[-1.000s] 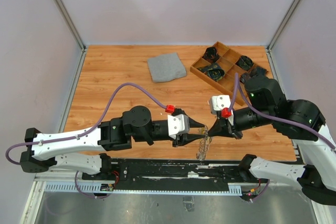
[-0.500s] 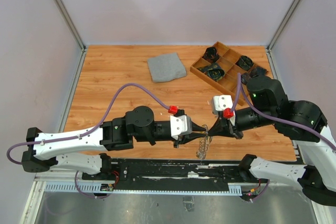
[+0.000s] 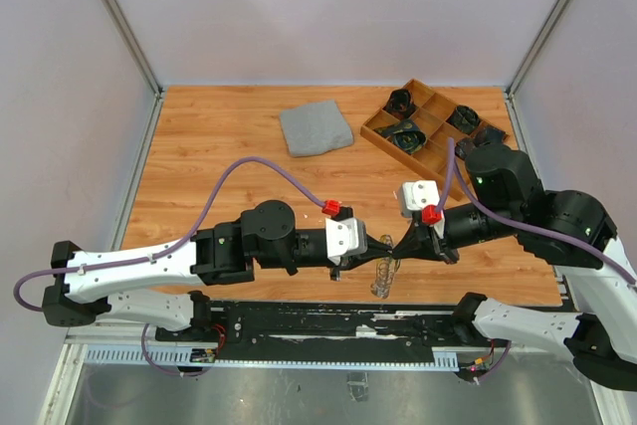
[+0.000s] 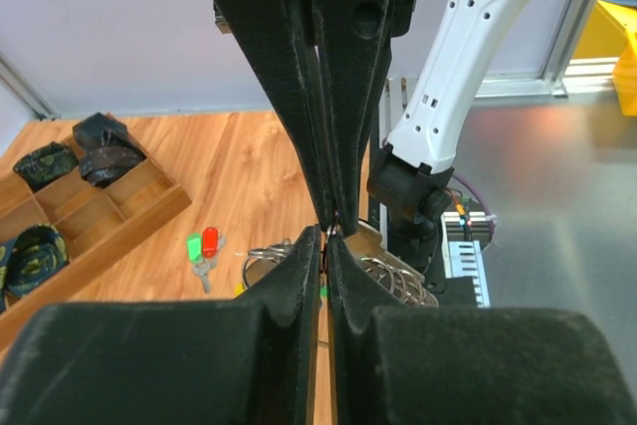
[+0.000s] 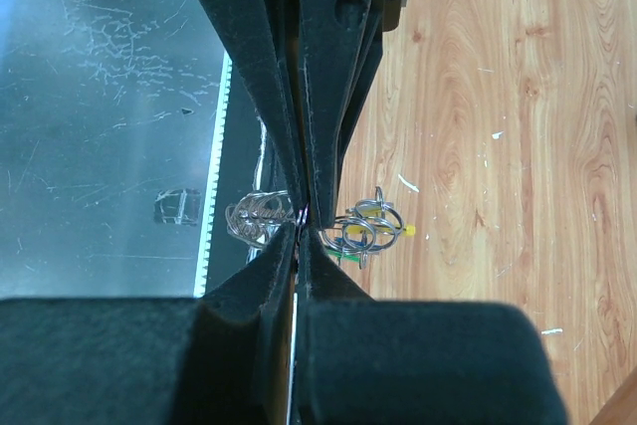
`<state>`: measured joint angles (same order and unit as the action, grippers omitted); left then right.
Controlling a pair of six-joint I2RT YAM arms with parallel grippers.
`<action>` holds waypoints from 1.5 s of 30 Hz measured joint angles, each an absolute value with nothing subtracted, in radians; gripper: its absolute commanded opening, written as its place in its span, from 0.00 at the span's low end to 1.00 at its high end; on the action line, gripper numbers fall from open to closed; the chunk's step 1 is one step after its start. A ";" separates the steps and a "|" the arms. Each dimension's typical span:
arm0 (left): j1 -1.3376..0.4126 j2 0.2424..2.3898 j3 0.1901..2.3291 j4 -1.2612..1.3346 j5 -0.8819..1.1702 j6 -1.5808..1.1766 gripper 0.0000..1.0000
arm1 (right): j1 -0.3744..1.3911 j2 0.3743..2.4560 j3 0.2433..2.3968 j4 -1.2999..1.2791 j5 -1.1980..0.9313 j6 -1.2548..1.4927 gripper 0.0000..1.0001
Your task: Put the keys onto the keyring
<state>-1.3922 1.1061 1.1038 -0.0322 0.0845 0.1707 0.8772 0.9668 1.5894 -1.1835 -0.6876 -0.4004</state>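
Note:
The keyring (image 3: 382, 278), a tangle of thin silvery loops, hangs high above the table's near edge between the two arms. My left gripper (image 3: 384, 244) and right gripper (image 3: 398, 244) meet tip to tip over it. In the left wrist view the left gripper (image 4: 327, 238) is pinched on the wire, and loops of the keyring (image 4: 398, 276) hang beyond it. The right gripper (image 5: 300, 231) is shut on the same wire, with the keyring (image 5: 254, 218) hanging either side. A yellow key (image 5: 383, 231) sits among the loops. A green and a red key (image 4: 202, 246) lie on the wood.
A folded grey cloth (image 3: 315, 127) lies at the back middle. A wooden divided tray (image 3: 370, 132) holding dark items stands at the back right, also seen as the tray (image 4: 109, 231) in the left wrist view. A black rail (image 3: 299, 320) runs along the near edge.
My left gripper has slid right to the right gripper's tip and its jaws have closed on the keyring wire. The right arm has stayed put.

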 measured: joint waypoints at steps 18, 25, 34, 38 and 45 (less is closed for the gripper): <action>-1.393 1.084 1.069 0.015 -0.068 0.150 0.01 | 0.877 0.841 1.464 -0.936 -0.573 -0.228 0.35; -1.383 1.048 0.991 0.022 -0.162 0.087 0.01 | 0.877 0.704 1.311 -0.666 -0.357 0.044 0.38; -1.302 1.029 0.967 0.039 -0.178 -0.003 0.00 | 0.698 0.876 1.366 -0.641 -0.415 0.276 0.37; -1.237 0.991 0.919 0.045 -0.164 -0.051 0.01 | 0.434 0.886 1.214 -0.548 -0.641 0.406 0.38; -1.193 0.943 0.882 0.105 -0.133 -0.095 0.00 | 0.381 0.800 0.984 -0.247 -0.873 0.604 0.39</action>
